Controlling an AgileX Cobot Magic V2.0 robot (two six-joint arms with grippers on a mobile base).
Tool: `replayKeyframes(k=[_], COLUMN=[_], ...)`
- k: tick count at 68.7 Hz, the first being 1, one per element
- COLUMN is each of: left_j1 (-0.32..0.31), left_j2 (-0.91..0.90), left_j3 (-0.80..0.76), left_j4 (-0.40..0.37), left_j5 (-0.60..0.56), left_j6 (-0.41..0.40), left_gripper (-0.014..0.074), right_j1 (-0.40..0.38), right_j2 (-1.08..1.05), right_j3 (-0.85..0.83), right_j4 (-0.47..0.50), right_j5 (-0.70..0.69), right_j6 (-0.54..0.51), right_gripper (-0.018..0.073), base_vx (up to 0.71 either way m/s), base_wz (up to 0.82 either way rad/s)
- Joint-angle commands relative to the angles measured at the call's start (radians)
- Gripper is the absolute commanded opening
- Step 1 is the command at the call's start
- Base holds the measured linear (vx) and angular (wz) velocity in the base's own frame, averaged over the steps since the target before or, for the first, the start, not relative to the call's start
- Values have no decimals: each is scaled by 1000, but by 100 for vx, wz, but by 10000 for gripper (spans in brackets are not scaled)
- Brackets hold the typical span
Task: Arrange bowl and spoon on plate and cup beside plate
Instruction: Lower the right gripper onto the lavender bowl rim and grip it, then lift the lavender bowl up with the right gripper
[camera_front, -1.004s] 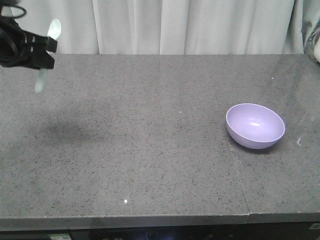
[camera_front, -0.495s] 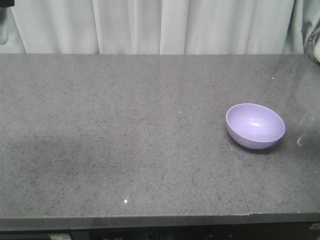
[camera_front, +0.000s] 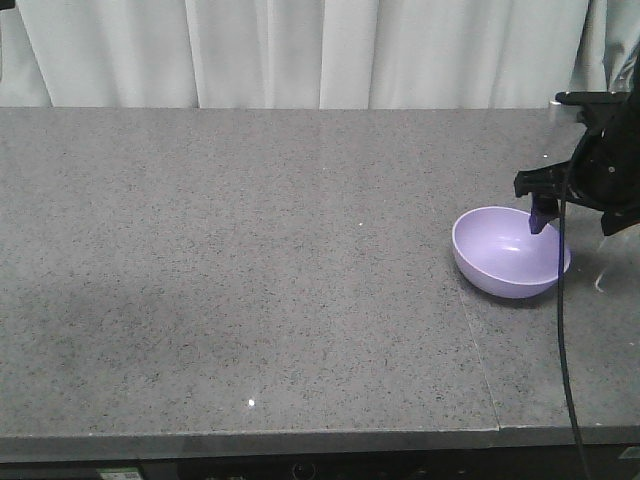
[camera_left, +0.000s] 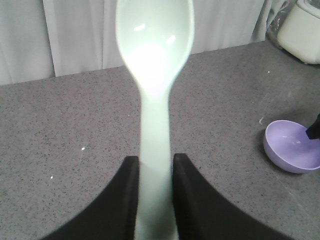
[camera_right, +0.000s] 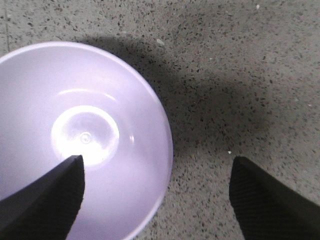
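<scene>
Front view: you have the bowl (camera_front: 510, 250) standing upright on the grey speckled worktop (camera_front: 250, 260), towards its right side, close to a seam in the surface. The right gripper (camera_front: 578, 215) hangs over the bowl's far right rim, one fingertip still above the bowl's inside and the other outside it. A black cable (camera_front: 562, 340) drops from that arm to the front edge. A white curtain (camera_front: 300, 50) closes the background.

Left wrist view: your left gripper (camera_left: 155, 160) is pinching the spoon (camera_left: 155, 75) by its handle between both black fingers (camera_left: 125, 200), with the scoop pointing away from the camera, hollow side towards it. The spoon is held clear above the worktop. The bowl sits at lower right, and a white container (camera_left: 302, 25) stands at the far right corner.

Right wrist view: your right gripper is spread wide and straddles the bowl's wall: the left finger (camera_right: 45, 200) over the inside, the right finger (camera_right: 270, 200) over bare worktop. Neither finger touches the bowl yet.
</scene>
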Motion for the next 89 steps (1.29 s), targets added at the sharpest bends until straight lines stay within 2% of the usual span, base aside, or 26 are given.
replayKeyframes(k=[1, 24, 37, 48, 66, 72, 89], left_j1=[-2, -2, -2, -2, -2, -2, -2], left_j2=[-24, -24, -24, -24, -24, -24, -24], left_j3=[-27, -27, -27, -27, -27, -27, -27], left_j4=[-32, -32, -33, -33, -33, -33, -33], left_j5=[-57, -45, -45, -45, -45, -45, -45], left_j6=[3, 3, 2, 2, 2, 2, 2], left_gripper=[-7, -7, -7, -7, -7, -7, -7], right_j1=[-7, -31, -33, -33, -33, -33, -33], right_j2=[-29, 50, 68, 84, 112, 115, 30], right_j3=[-35, -35, -35, -34, -33, -33, -50], right_j4=[-17, -9, -5, 4, 86, 112, 192], right_j5=[-52, -63, -65, -70, -78, -94, -167], right_j6=[-11, -30, -69, -69, -114, -122, -163], right_gripper=[567, 565, 515, 405, 69, -17, -10], base_vx=[0, 0, 0, 0, 0, 0, 0], base_wz=[0, 0, 0, 0, 0, 0, 0])
